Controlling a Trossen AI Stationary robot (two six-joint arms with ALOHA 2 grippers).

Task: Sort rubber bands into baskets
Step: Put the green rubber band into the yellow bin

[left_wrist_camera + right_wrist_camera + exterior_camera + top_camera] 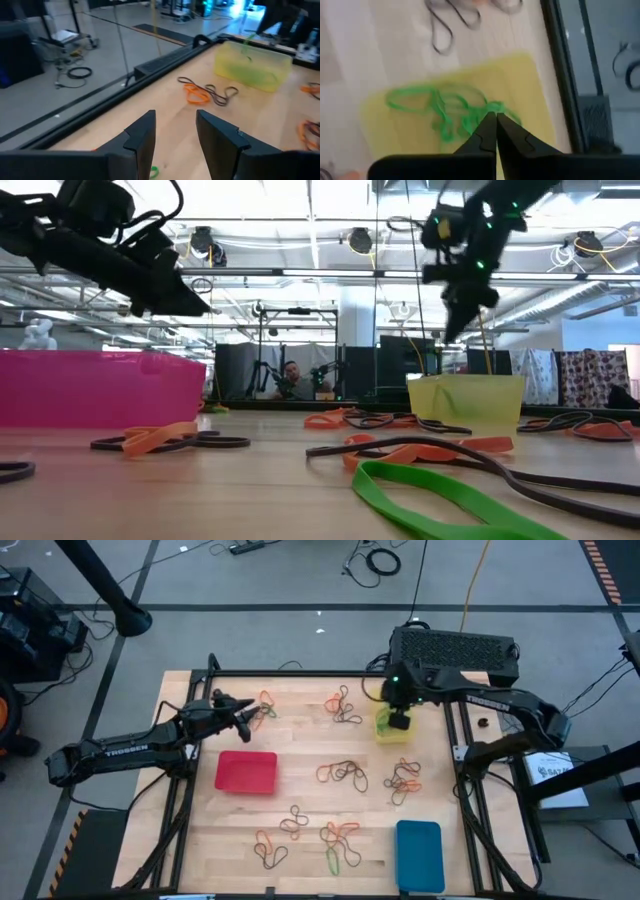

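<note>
Your right gripper [495,118] hangs directly over the shallow yellow rectangular plastic basket [394,729] near the far right of the pale wooden table [300,795], its two dark fingers pressed fully together. A strand of green appears to run up to the tips in the right wrist view, but you cannot tell from here whether it is pinched or simply lies in the basket beneath. The thin green elastic rubber bands [440,107] are heaped inside that basket, which suggests you are using yellow as the green bin, and the gripper sits above it because this is the drop point. Your left gripper [175,135] hovers near the far left edge of the table with its fingers parted and nothing between them, just over a small cluster of orange and green bands [264,706]; it looks poised for a pick there. The flat red rectangular plastic basket [246,771] lies just in front of that arm and looks bare, while the blue rectangular plastic basket [419,855] sits at the near right. Loose tangles of orange-red, dark and green loops [341,773] are scattered across the middle and near side of the table, so, judging by that, most of the sorting is not yet done.
</note>
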